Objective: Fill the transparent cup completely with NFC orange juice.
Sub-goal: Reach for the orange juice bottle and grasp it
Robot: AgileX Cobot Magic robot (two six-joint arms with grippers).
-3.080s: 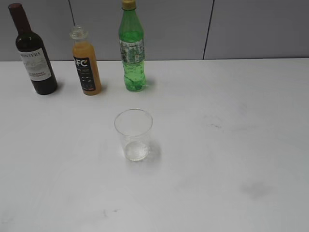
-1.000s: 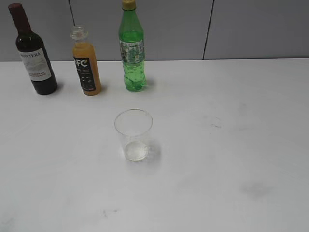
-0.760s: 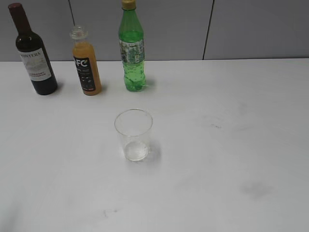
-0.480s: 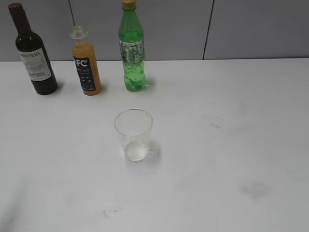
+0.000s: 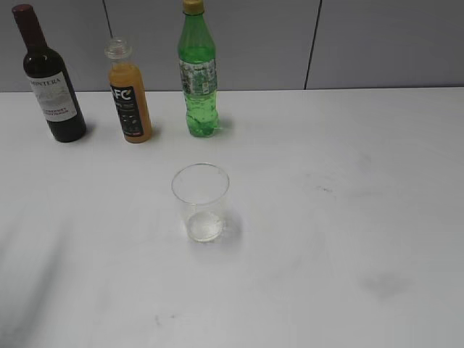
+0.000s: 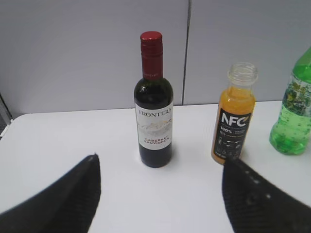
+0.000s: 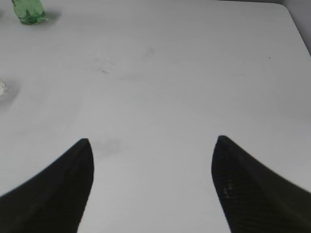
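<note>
The transparent cup (image 5: 201,201) stands empty in the middle of the white table. The NFC orange juice bottle (image 5: 128,93) stands at the back left, between the wine bottle and the green soda bottle; in the left wrist view (image 6: 234,115) its mouth looks uncapped. My left gripper (image 6: 159,162) is open and empty, high over the table in front of the wine bottle, the juice bottle just beyond its right finger. My right gripper (image 7: 151,141) is open and empty over bare table on the right. Neither gripper shows in the exterior view.
A dark wine bottle (image 5: 48,78) stands at the back left, also in the left wrist view (image 6: 154,102). A green soda bottle (image 5: 198,72) stands right of the juice, also in the left wrist view (image 6: 293,113) and right wrist view (image 7: 28,11). Grey wall panels close the back.
A faint shadow has spread over the table's lower left corner in the exterior view. The bottles and the cup have not moved.
</note>
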